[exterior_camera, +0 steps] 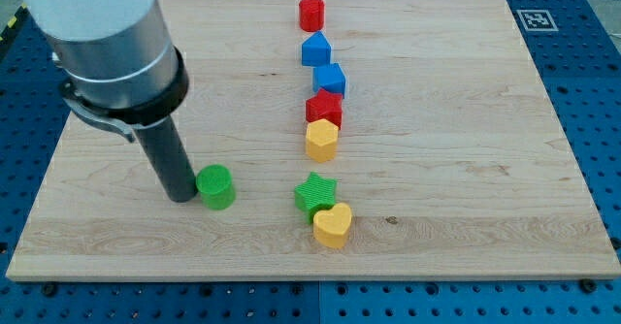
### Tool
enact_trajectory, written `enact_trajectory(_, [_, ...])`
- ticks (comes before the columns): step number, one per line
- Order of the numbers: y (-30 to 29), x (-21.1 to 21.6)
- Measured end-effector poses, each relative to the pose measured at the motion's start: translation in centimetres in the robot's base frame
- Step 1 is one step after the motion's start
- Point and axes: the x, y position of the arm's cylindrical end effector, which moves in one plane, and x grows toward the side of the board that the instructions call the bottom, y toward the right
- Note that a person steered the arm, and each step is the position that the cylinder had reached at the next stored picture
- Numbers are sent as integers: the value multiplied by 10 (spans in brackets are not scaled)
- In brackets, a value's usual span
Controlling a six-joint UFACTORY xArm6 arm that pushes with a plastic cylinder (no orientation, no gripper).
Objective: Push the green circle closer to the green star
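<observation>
Single camera view, wooden counter lying on a blue perforated base.

We have no gripper on this arm; it ends in a dark rod, so there is nothing to be released or clenched. My tip sits on the counter at the view's lower left, right against the left side of the green circle; we read them as touching or just short of it. The grey arm housing fills the view's top left corner above the rod.

The green circle stands upright, alone, to the right of my tip. The green star lies to its right at about the same height in the view, with bare wood between the two. The yellow heart touches the green star at its lower right.

Above the star runs a loose column of blocks toward the view's top:
- yellow hexagon, near the star but apart from it
- red star, touching the yellow hexagon from above
- blue cube, just above the red star and seemingly touching it
- blue block with a peaked top, just above the cube
- red cylinder, apart, near the counter's top edge

A printed square marker sits at the counter's top right corner.
</observation>
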Motion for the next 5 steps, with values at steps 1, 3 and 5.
enact_trajectory(1, [25, 0])
enact_trajectory(3, [44, 10])
enact_trajectory(5, [61, 18])
